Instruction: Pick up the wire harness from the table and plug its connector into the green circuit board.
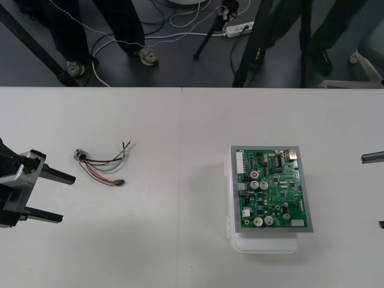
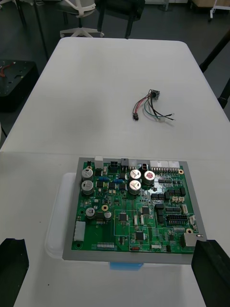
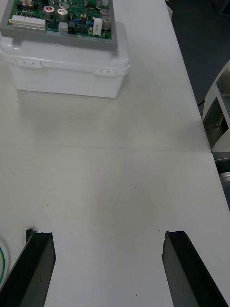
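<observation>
The wire harness (image 1: 102, 165) lies loose on the table's left half, its round metal socket (image 1: 80, 155) toward the far left and its small black plug (image 1: 121, 182) nearer the middle. My left gripper (image 1: 68, 198) stands open at the left edge, just left of the harness and slightly nearer than it. In the left wrist view its fingers (image 3: 36, 264) are wide apart, with the plug (image 3: 29, 232) just beside one fingertip. The green circuit board (image 1: 271, 189) sits on its white base (image 1: 264, 243) right of centre. My right gripper (image 1: 371, 192) waits open at the right edge. From the right wrist the board (image 2: 136, 206) lies close, the harness (image 2: 151, 108) beyond it.
A seam (image 1: 180, 180) runs down the middle of the table between harness and board. Bare tabletop separates the two. Beyond the far edge lies dark floor with tripod legs (image 1: 252, 48) and cables.
</observation>
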You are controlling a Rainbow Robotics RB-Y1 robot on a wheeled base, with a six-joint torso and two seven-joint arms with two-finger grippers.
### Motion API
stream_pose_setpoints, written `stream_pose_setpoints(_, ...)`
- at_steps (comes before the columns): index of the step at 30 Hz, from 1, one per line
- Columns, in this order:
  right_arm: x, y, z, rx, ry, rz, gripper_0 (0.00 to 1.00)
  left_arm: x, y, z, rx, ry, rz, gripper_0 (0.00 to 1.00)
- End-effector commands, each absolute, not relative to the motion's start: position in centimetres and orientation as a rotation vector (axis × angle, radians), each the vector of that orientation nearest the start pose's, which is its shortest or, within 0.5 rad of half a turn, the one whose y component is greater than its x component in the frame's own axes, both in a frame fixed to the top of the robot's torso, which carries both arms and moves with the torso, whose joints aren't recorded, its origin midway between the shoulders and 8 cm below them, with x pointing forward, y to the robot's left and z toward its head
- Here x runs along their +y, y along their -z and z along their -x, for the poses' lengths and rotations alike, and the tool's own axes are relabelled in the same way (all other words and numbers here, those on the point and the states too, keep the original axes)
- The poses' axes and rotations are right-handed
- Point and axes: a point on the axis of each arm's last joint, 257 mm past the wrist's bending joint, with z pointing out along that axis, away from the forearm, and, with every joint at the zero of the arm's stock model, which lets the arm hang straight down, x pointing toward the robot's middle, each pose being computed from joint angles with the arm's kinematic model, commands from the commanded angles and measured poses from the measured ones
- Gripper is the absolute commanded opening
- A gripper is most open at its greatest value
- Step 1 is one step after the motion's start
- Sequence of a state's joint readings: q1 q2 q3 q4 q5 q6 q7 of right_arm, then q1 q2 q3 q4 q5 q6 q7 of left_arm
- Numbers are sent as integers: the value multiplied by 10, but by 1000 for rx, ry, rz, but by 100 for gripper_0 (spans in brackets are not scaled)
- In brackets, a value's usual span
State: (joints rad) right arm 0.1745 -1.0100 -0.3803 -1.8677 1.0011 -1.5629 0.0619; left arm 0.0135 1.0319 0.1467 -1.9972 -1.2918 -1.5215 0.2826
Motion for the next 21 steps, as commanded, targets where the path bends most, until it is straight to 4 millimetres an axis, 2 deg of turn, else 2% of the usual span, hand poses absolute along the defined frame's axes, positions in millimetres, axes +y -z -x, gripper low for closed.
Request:
stream_pose_setpoints(1,-265,120,-270,1330,-621,1707,100,219,163,-285,1514,602,-1888,66)
stream_pose_setpoints(21,-265,120,-270,1330,-621,1707,100,219,163,-285,1514,602,-1888,66)
